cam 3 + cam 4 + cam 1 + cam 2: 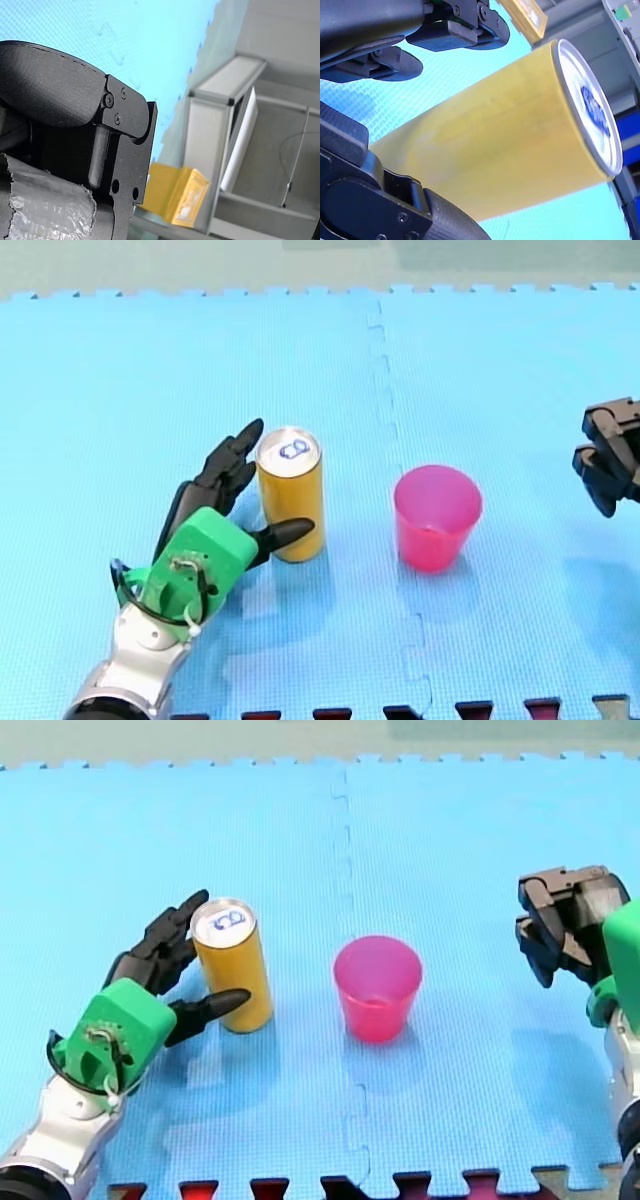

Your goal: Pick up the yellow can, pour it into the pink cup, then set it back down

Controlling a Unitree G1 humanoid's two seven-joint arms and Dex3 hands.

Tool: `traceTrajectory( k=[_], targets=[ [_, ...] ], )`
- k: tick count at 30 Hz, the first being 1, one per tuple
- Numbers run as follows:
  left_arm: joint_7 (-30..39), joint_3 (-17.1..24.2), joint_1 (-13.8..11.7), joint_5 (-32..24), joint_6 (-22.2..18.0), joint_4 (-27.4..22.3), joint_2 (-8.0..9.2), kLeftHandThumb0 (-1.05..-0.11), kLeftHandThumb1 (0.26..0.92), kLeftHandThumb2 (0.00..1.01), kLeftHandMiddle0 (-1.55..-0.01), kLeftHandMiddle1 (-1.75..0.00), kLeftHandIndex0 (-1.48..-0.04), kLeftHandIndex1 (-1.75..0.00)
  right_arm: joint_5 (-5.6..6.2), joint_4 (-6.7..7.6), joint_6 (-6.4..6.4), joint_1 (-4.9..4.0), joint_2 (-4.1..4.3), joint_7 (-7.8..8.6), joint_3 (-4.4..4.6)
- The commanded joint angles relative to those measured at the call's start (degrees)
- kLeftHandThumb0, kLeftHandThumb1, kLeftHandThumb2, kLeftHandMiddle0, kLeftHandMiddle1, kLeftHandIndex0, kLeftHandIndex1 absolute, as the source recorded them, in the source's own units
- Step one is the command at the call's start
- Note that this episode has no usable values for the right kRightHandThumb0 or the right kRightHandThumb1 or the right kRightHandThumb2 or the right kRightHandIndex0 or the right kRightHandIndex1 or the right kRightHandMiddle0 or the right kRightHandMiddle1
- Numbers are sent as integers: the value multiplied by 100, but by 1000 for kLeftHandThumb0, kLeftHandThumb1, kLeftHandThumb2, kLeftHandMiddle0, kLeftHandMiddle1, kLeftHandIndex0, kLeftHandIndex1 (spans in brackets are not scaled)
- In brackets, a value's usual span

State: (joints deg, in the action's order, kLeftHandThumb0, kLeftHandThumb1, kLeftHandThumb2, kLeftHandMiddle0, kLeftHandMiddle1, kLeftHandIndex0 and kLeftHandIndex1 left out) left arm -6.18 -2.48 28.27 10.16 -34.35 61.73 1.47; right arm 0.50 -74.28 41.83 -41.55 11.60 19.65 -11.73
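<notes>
**A:** How much of the yellow can [290, 495] is covered?

**B:** The left hand [215, 525] has its thumb [285, 533] across the can's lower side. Its fingers [232, 462] end at the can's left edge, but I cannot tell whether they touch it there. In the second wrist view the can's base end lies behind a black finger [375, 200].

**A:** And the lid?

**B:** It has something blue on it, too small to make out.

**A:** The other hand?

**B:** The first head view's edge cuts off the right hand [560, 920]. Between the two hands, the pink cup [377, 985] may hold something, but I cannot tell.

**A:** And the first wrist view?

**B:** There is a blurred yellow box [180, 195] beyond the hand, partly behind its black housing.
</notes>
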Motion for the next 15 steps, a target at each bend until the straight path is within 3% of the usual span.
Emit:
traceTrajectory(
  k=[1,15],
  targets=[
    [17,38,42,-63,-24,38,9,-832,749,0,-437,-7,-294,-3,17,14,23,10,25,8,-8],
    [-180,-3,296,25,-40,431,-62,-821,760,2,-434,-1,-300,-2,39,13,36,31,16,7,-20]
  ],
)
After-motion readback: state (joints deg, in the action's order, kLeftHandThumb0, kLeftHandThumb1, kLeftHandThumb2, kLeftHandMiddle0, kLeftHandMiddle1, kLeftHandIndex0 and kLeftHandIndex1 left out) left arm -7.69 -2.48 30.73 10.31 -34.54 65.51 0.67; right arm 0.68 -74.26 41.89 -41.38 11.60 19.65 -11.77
